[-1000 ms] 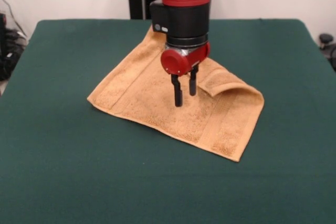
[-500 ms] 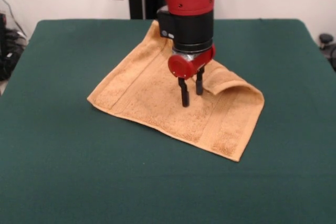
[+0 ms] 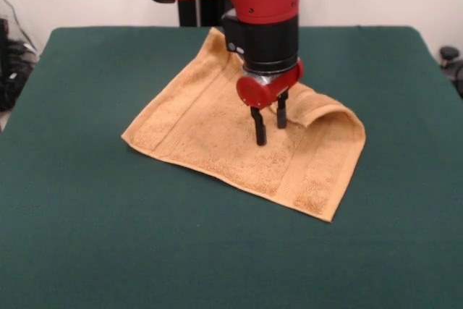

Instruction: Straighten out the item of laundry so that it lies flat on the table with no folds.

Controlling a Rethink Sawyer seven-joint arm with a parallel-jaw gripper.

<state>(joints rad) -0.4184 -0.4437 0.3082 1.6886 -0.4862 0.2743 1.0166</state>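
The golden-tan washcloth (image 3: 217, 135) lies spread on the green table (image 3: 87, 229), near its middle. Its far right corner is folded over into a raised flap (image 3: 322, 111). My gripper (image 3: 269, 129) hangs straight down over the cloth, just left of that flap, with its tips at or just above the cloth surface. The two black fingers (image 3: 259, 128) stand a little apart, open, with nothing between them. The arm's red and black wrist hides the cloth's far middle part.
The robot's pedestal (image 3: 195, 5) stands behind the table's far edge. Dark equipment (image 3: 11, 63) sits off the table's left side, and a black object (image 3: 450, 59) sits off its right side.
My gripper has moved right, toward the folded flap, and a little lower over the cloth. The cloth itself has hardly shifted.
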